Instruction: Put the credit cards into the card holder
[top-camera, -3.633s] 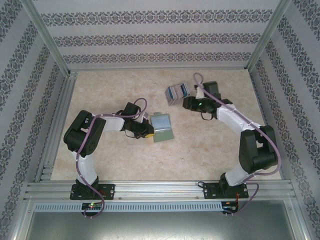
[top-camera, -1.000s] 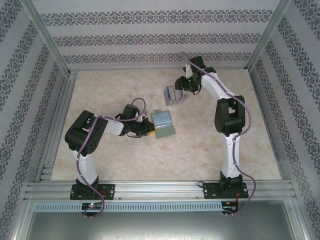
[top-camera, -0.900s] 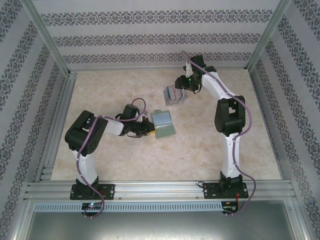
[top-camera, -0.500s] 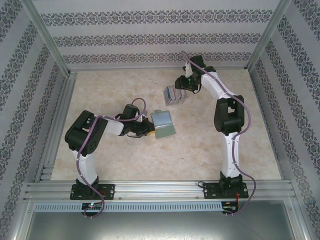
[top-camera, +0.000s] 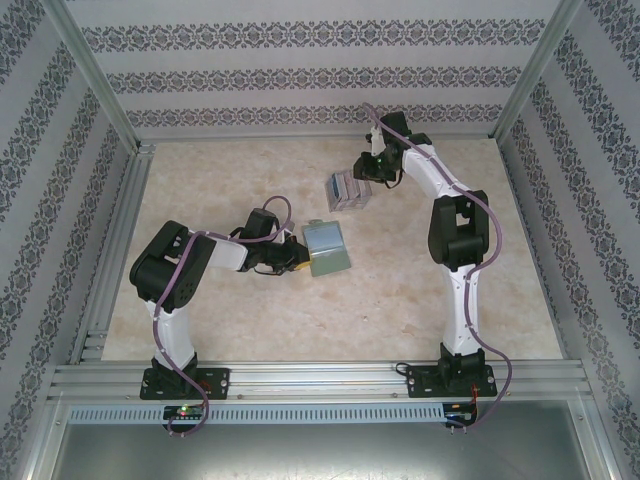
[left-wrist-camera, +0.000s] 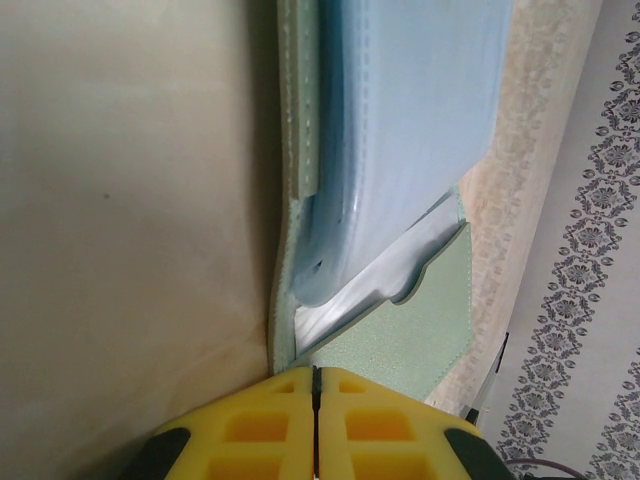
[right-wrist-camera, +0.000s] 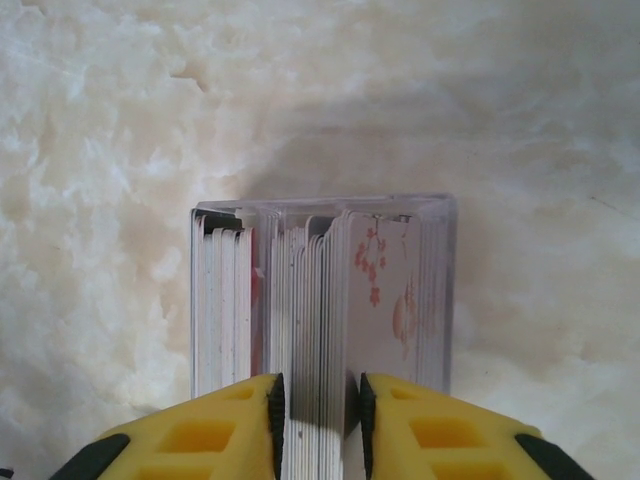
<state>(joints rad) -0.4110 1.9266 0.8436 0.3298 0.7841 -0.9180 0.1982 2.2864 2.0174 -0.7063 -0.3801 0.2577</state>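
Observation:
The credit cards (right-wrist-camera: 320, 300) stand on edge in a tight bundle inside a clear case, far centre of the table (top-camera: 347, 188). My right gripper (right-wrist-camera: 318, 385) reaches down on them from the far side (top-camera: 362, 178), its yellow pads closing round several middle cards next to one with a pink blossom print (right-wrist-camera: 385, 290). The grey-green card holder (top-camera: 326, 249) lies partly open on the table, with a pale blue inner panel (left-wrist-camera: 410, 130) and a green flap (left-wrist-camera: 410, 345). My left gripper (left-wrist-camera: 315, 372) is shut on its left edge (top-camera: 298, 256).
Marble-patterned tabletop (top-camera: 400, 300) bounded by aluminium rails and patterned walls. The right arm stretches tall over the right half (top-camera: 455, 240). The left arm lies low at the left (top-camera: 175, 270).
The right jaws have narrowed onto the middle cards over the last second. The right arm has moved across and lower, over the cards. The left arm and card holder have stayed put.

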